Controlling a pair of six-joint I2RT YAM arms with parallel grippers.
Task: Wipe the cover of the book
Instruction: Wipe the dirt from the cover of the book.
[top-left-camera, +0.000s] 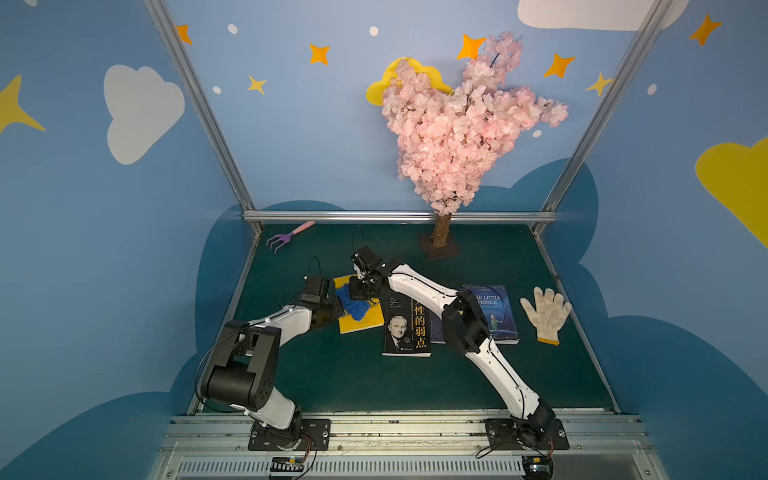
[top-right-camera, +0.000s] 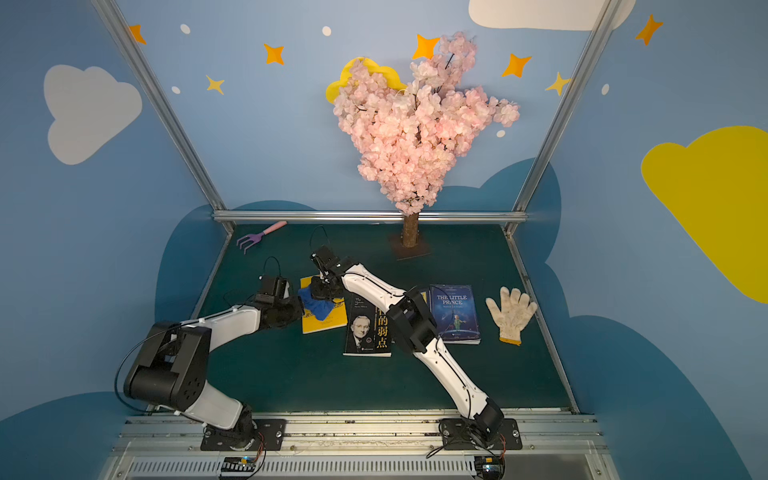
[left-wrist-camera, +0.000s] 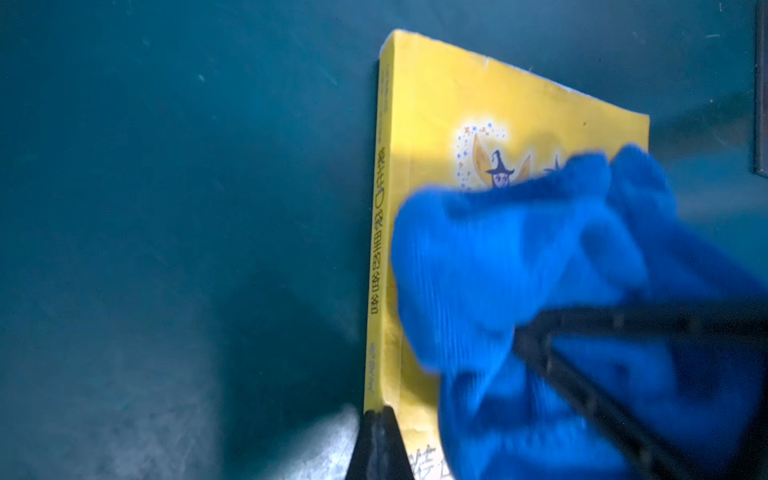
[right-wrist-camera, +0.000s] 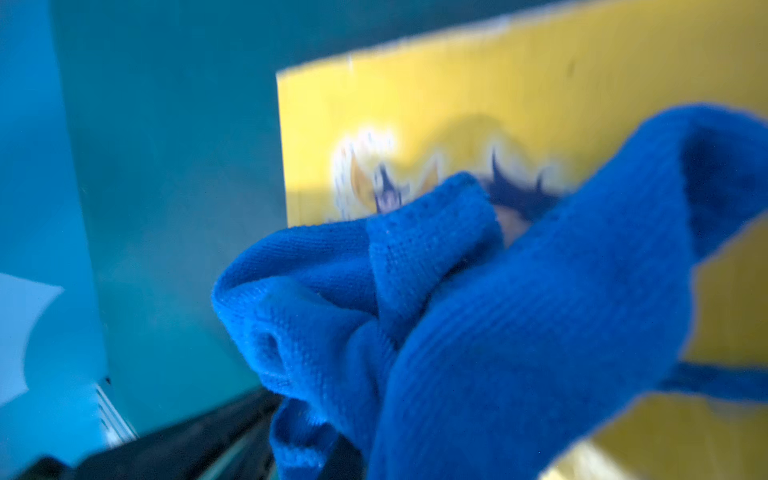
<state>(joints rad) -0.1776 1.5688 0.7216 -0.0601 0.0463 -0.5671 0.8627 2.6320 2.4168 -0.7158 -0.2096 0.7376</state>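
The book (top-left-camera: 362, 323) (top-right-camera: 328, 323) is yellow and lies flat on the green table, left of centre. A bunched blue cloth (top-left-camera: 352, 307) (top-right-camera: 316, 308) rests on its cover. My right gripper (top-left-camera: 360, 291) (top-right-camera: 322, 289) reaches in from the right and is shut on the cloth. In the right wrist view the cloth (right-wrist-camera: 498, 311) covers the fingers and hides part of the book (right-wrist-camera: 457, 95). My left gripper (top-left-camera: 333, 309) (left-wrist-camera: 380, 415) is shut, with its tips against the spine edge of the book (left-wrist-camera: 457, 104), beside the cloth (left-wrist-camera: 540, 257).
A black book with a portrait (top-left-camera: 405, 328) lies just right of the yellow one, under my right arm. Further right are a blue book (top-left-camera: 498, 316) and a white glove (top-left-camera: 546, 313). A pink blossom tree (top-left-camera: 441, 235) stands at the back, and a purple rake (top-left-camera: 286, 237) at the back left.
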